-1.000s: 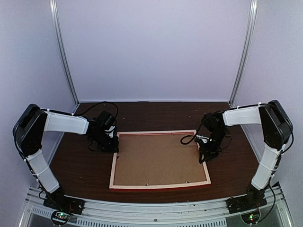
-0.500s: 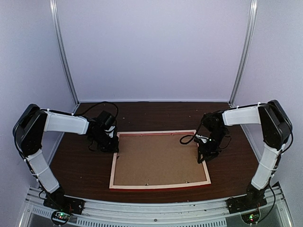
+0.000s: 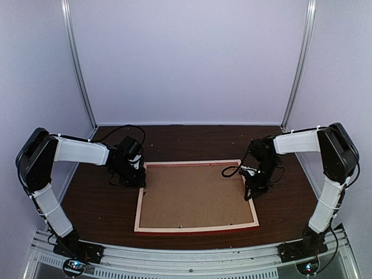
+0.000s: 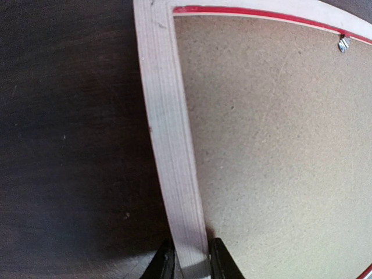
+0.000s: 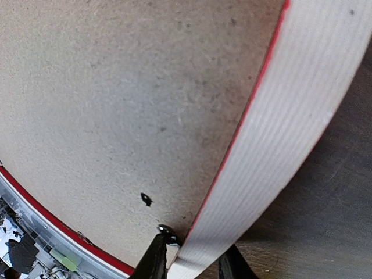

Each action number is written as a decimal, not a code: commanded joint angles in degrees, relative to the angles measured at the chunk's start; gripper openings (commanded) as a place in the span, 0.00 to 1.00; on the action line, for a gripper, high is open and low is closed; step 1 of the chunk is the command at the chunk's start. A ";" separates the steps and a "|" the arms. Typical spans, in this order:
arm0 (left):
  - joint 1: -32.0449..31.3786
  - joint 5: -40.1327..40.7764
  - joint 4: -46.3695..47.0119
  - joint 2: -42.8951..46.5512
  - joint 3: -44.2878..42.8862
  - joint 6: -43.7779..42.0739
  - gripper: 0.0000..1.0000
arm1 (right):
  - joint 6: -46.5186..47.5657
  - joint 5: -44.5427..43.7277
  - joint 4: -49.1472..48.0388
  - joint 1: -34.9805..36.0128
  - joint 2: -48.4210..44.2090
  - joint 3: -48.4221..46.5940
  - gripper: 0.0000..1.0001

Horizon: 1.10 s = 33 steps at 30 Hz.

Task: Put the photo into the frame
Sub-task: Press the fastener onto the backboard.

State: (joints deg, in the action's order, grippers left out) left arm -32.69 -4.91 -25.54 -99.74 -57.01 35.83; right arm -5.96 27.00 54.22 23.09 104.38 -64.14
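The frame [image 3: 139, 204] lies face down on the table [image 3: 96, 200], with a brown backing board [image 3: 195, 195] filling it. My left arm bends down at the frame's far-left corner, left gripper [image 4: 190, 266] pinched on the left rail. My right arm folds down opposite, right gripper [image 5: 195, 264] clamped across the right rail.

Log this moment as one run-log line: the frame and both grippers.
frame: back up on table, backing board in it | left gripper: shut on left rail | right gripper: shut on right rail
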 commanded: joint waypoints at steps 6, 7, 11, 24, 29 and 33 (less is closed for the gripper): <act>-0.45 0.61 -2.17 -0.02 1.07 -1.12 0.22 | 0.61 -0.15 -1.70 -1.40 1.74 -1.49 0.23; -0.45 0.63 -2.20 -0.01 1.11 -1.13 0.23 | 0.66 0.13 -1.90 -1.59 1.90 -1.51 0.23; -0.45 0.69 -2.16 0.31 1.20 -1.12 0.23 | 0.30 0.47 -2.44 -2.09 1.68 -1.06 0.31; -0.45 1.61 -2.54 1.28 1.42 -1.12 0.31 | -1.40 0.62 -4.62 -2.59 0.15 1.12 0.31; -0.45 1.67 -2.47 1.73 1.82 -0.72 0.35 | -1.58 1.91 -5.80 -2.86 1.08 0.50 0.24; -0.45 1.89 -2.61 1.91 1.38 -0.99 0.44 | -2.01 2.64 -7.22 -2.88 2.81 -1.12 0.20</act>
State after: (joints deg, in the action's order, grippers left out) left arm -32.71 -3.84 -26.46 -98.91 -56.25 35.44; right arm -7.90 30.09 51.57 20.21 104.71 -64.18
